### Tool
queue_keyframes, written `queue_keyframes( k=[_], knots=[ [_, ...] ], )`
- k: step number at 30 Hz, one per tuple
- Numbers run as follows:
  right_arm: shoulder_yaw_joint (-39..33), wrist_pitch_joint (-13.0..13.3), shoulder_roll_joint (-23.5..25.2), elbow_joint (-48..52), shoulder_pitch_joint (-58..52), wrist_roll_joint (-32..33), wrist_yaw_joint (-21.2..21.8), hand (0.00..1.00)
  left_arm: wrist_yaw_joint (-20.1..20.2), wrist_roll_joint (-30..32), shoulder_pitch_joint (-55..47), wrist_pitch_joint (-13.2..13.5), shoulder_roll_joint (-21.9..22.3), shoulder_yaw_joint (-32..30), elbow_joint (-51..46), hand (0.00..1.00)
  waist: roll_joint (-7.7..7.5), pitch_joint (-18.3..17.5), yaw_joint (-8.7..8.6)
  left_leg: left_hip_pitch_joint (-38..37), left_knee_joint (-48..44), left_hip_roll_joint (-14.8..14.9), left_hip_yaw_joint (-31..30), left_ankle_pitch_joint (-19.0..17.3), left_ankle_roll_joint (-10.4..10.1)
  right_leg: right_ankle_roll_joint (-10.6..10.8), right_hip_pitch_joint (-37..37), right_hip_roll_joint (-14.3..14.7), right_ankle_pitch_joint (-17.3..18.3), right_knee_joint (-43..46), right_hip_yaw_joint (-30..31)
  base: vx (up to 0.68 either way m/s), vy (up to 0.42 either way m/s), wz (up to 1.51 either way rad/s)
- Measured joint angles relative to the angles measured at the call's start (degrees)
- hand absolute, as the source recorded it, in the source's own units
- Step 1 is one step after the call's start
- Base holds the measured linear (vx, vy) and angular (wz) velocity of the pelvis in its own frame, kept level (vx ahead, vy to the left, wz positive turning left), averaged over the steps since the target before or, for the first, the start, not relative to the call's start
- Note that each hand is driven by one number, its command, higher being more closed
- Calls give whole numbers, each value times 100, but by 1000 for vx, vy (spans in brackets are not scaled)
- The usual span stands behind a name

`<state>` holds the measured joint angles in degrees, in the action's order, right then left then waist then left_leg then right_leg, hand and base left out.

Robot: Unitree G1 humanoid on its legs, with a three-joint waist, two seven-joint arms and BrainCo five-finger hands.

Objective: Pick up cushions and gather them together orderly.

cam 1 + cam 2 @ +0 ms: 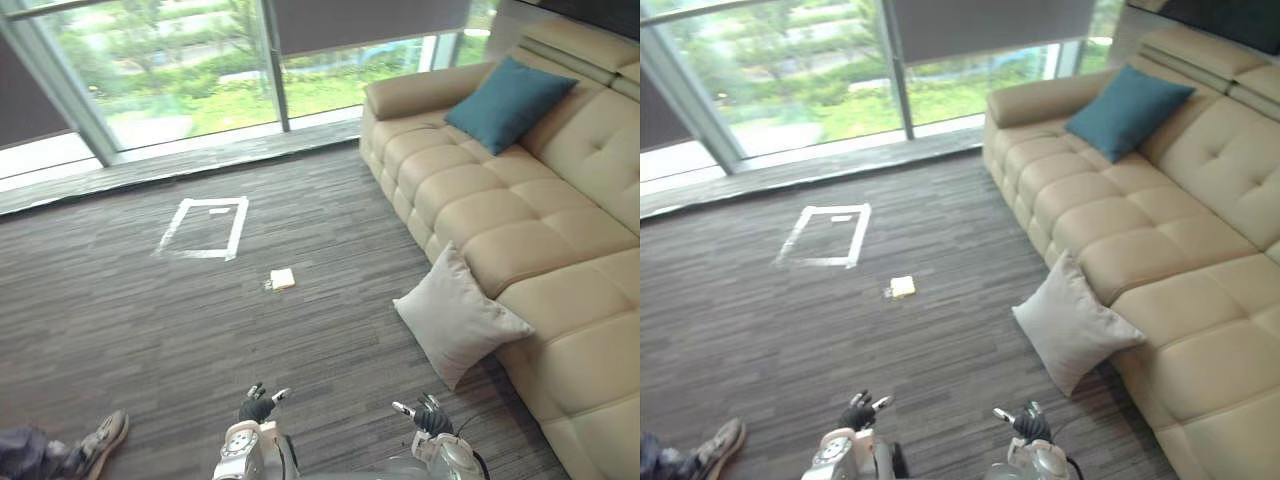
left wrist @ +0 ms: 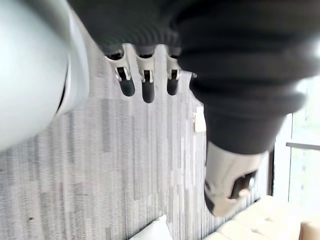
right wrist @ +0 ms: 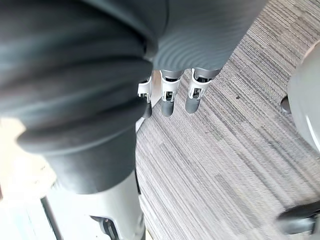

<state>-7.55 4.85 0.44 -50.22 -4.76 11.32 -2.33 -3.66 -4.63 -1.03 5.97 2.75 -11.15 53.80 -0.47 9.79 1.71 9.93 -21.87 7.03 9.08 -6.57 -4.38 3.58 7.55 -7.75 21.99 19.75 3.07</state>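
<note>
A light grey cushion [image 1: 457, 316] stands on the carpet, leaning against the front of the beige sofa [image 1: 560, 230]. A teal cushion [image 1: 508, 101] rests upright against the sofa's backrest near the far armrest. My left hand [image 1: 258, 405] and my right hand [image 1: 427, 414] hang low at the near edge of the eye views, well short of the grey cushion. Both hold nothing; in the wrist views their fingers [image 2: 145, 85] [image 3: 167, 97] hang straight over the carpet.
A small pale yellow block [image 1: 283, 279] lies on the carpet in mid-floor. Beyond it is a white taped rectangle [image 1: 205, 228]. Large windows [image 1: 180, 70] run along the far wall. A person's shoe [image 1: 100, 440] shows at the lower left.
</note>
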Motion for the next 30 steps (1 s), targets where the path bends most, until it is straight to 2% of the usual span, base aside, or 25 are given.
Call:
queue_keyframes(
  k=[1, 3, 5, 6, 7, 8, 10, 12, 13, 14, 15, 16, 17, 18, 19, 20, 21, 22, 24, 25, 27, 28, 30],
  knots=[
    [5, -6, 45, -3, -94, -1, 4, 0, -8, 1, 1, -14, -4, -80, 64, 0, -176, -179, -68, 17, -197, -78, 165, -201, 79, 66, -21, -138, -99, 16, 203, 613, 430, -84],
    [19, -3, 167, -5, -150, -2, 1, 0, 0, 8, 38, -11, -43, -87, 132, 0, -363, -236, -91, -122, -430, -177, 538, -523, 246, 245, -341, -347, -228, 660, 457, 517, 372, -72],
    [95, -8, 192, -1, -19, -14, 22, 0, -9, -1, 116, -37, -101, -91, 268, 0, -317, -142, -74, -623, -187, -196, 965, -733, 362, 517, -1286, -420, -665, 2492, 522, 351, 220, -97],
    [99, -2, 178, 46, 38, -16, 27, 0, -18, -2, 141, -80, -110, -72, 386, 0, -277, -94, -106, -1078, 93, -216, 1130, -760, 387, 524, -1638, -448, -673, 3300, 240, 331, 184, -93],
    [98, 6, 167, 156, 15, -18, 23, 0, -30, -4, 152, -114, -106, -17, 425, 0, -211, -55, -123, -1556, 400, -209, 1311, -766, 386, 448, -1895, -474, -660, 3626, -233, 324, 171, -75],
    [98, 14, 175, 189, 7, -18, 23, 0, -35, -4, 149, -123, -108, -4, 427, 0, -199, -55, -124, -1711, 546, -209, 1418, -781, 363, 405, -2003, -491, -652, 3660, -451, 271, 146, -68],
    [82, 34, 179, 202, 84, -20, 24, 0, -80, -4, 138, -137, -155, 83, 481, 0, -193, -50, -147, -2266, 1112, -206, 1860, -826, 273, 172, -2542, -565, -552, 3237, -1511, 310, 106, -60],
    [-13, 36, 167, 201, 131, -19, 22, 0, -79, 5, 135, -148, -149, 146, 567, 0, -153, -29, -190, -2489, 1287, -180, 2071, -816, 256, -46, -2677, -542, -634, 2477, -2171, 334, 21, -48],
    [-61, 36, 164, 190, 153, -18, 18, 0, -75, 8, 137, -148, -153, 220, 576, 0, -141, -19, -190, -2610, 1391, -201, 2190, -802, 232, -269, -2704, -449, -867, 1767, -2539, 494, -26, -53],
    [-76, 36, 172, 157, 145, -20, 19, 0, -69, 19, 138, -144, -168, 248, 602, 0, -187, -24, -188, -2684, 1434, -283, 2203, -790, 209, -476, -2648, -351, -1324, 1080, -2682, 434, -56, -58],
    [-95, 37, 125, 134, 156, -23, 25, 0, -70, 49, 163, -136, -178, 267, 671, 0, -210, 12, -207, -2785, 1483, -364, 2179, -763, 112, -1053, -2590, -270, -1529, 864, -2653, 436, -56, -80],
    [-148, 45, -31, 127, 248, -24, 29, 0, -60, 77, 232, -142, -106, 273, 741, 0, 68, 75, -205, -2888, 1470, -216, 2168, -674, -96, -1081, -2538, -69, -1521, 864, -2644, 429, -89, -86],
    [-225, 42, -61, 134, 249, -19, 37, 0, -46, 115, 270, -141, -13, 278, 752, 0, 153, 94, -248, -2906, 1354, -212, 2159, -504, -355, -1075, -2518, -10, -1355, 864, -2565, 406, -90, -70],
    [-253, 43, -67, 142, 252, -16, 40, 0, -41, 118, 276, -140, 6, 271, 751, 0, 170, 103, -262, -2906, 1307, -202, 2157, -486, -385, -1061, -2507, -1, -1325, 878, -2560, 388, -135, -52],
    [-499, 26, -99, 146, 219, -13, 37, 0, 32, 128, 288, -146, 75, 182, 753, 0, 252, 154, -350, -2797, 340, 44, 2038, -317, -581, -1047, -2208, 113, -1074, 883, -2430, 365, -134, -38],
    [-507, 26, -98, 159, 169, -12, 36, 0, 42, 122, 276, -144, 77, 149, 733, 0, 239, 168, -377, -2614, -374, 225, 1877, -161, -588, -1034, -2018, 182, -991, 830, -2358, 403, -140, -57],
    [-492, 28, -95, 177, 104, -11, 34, 0, 52, 121, 218, -143, 77, 100, 673, 0, 235, 172, -370, -2245, -1519, 484, 1560, 125, -575, -1049, -1764, 263, -902, 728, -2244, 346, -110, -63],
    [-450, 35, -93, 191, 82, 6, 27, 0, 52, 93, 167, -140, 77, 34, 577, 0, 215, 188, -373, -1767, -2632, 684, 1265, 121, -519, -1089, -1555, 407, -812, 625, -2077, 248, -62, -82],
    [-380, 36, -77, 186, 87, 20, 19, 0, 44, 24, 131, -128, 58, -92, 408, 0, 220, 193, -291, -1200, -3443, 757, 1023, -41, -418, -1177, -1328, 584, -672, 524, -1743, 229, -31, -101],
    [-333, 34, -74, 180, 84, 57, 10, 0, 36, -12, 121, -124, 57, -91, 324, 0, 218, 193, -244, -850, -3525, 732, 876, -244, -363, -1159, -1142, 656, -660, 406, -1532, 237, 0, -103],
    [-343, 29, -60, 178, 45, 118, 8, 0, 40, -53, 113, -121, 80, -82, 242, 0, 199, 201, -238, -519, -3073, 690, 815, -493, -201, -1002, -914, 699, -697, 241, -1290, 232, 54, -82],
    [-344, 29, -53, 181, 27, 119, 7, 0, 38, -93, 113, -113, 80, -81, 223, 0, 166, 194, -199, -417, -2434, 582, 755, -638, -109, -929, -792, 693, -668, 183, -1082, 287, 127, -96],
    [-336, 27, -42, 179, 20, 119, 5, 0, 33, -167, 113, -66, 89, -85, 165, 0, 129, 181, -158, -275, -1183, 220, 270, -715, -110, -768, -726, 684, -566, 183, -626, 265, 177, -106]
  ],
)
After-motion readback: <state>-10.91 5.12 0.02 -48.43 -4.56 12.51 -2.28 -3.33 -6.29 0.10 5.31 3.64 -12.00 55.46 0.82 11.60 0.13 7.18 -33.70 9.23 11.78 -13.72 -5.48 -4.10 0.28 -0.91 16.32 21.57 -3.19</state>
